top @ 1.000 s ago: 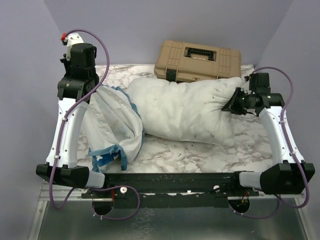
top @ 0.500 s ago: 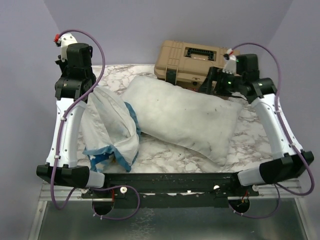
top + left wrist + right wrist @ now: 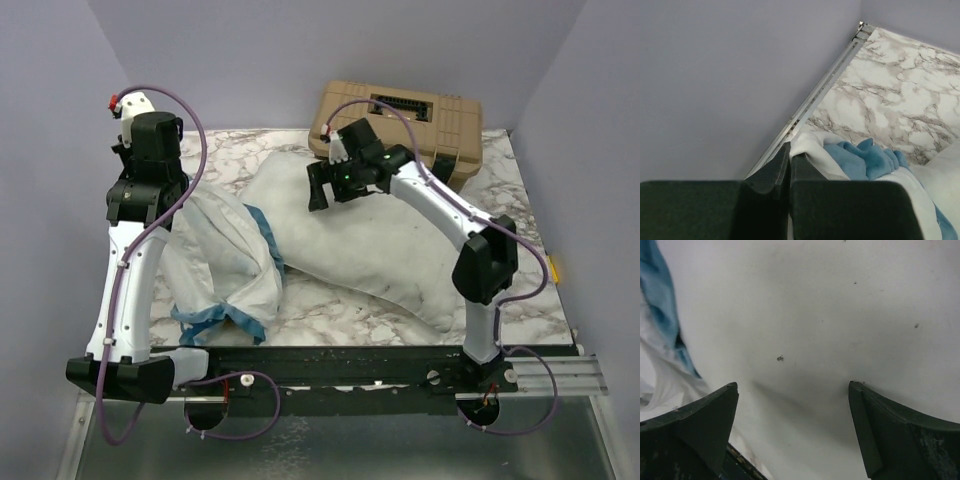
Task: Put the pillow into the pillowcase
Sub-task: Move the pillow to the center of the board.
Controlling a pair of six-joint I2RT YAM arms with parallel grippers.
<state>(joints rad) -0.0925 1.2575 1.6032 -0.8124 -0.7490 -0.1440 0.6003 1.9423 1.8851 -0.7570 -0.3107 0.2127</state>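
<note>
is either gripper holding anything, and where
The left gripper pinches the pillowcase at its white edge by the blue frill. The right gripper is open over the pillow, holding nothing.

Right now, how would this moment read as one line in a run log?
left hand: shut on pillowcase edge | right hand: open, over pillow | pillow: on table, beside pillowcase, not inside

Seen from above, the right arm (image 3: 440, 215) crosses the pillow (image 3: 390, 255), hiding a strip of it and part of the tan case (image 3: 400, 110). The left arm (image 3: 135, 260) covers the upper corner of the pillowcase (image 3: 225, 260). In the left wrist view, the closed left end effector (image 3: 789, 150) hides how much fabric it pinches. The right wrist view cuts off part of the pillow.
</note>
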